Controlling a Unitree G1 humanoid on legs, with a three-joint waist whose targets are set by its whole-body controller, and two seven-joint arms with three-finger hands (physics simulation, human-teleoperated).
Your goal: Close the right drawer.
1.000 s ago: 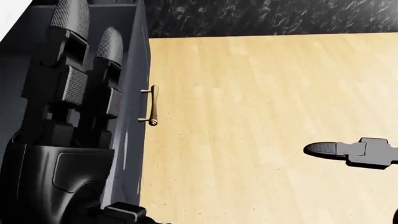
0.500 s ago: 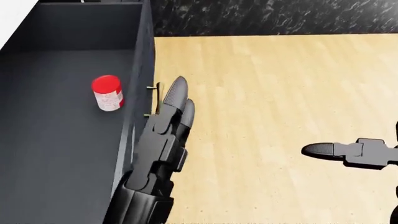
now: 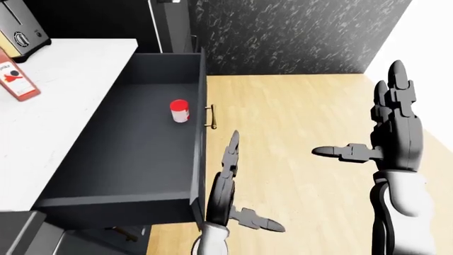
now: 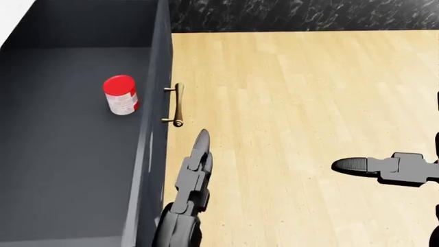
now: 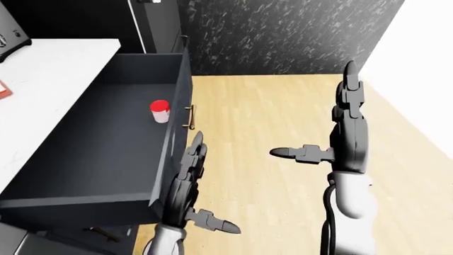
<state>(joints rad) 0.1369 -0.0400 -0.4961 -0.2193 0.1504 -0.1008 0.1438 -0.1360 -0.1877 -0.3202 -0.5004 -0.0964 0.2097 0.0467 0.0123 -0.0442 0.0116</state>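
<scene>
1. Left hand [image 4: 193,177] has dropped lower in the head view since half a second ago, uncovering the brass handle [image 4: 177,105].
2. Its fingers are straight and together, thumb out, just right of the drawer front [image 3: 199,139], near its near end.
3. Right hand [image 3: 393,133] upright, fingers together, over the wood floor [image 4: 295,103].
4. Drawer stands pulled out; red-capped jar [image 4: 121,95] inside, left of handle.
</scene>
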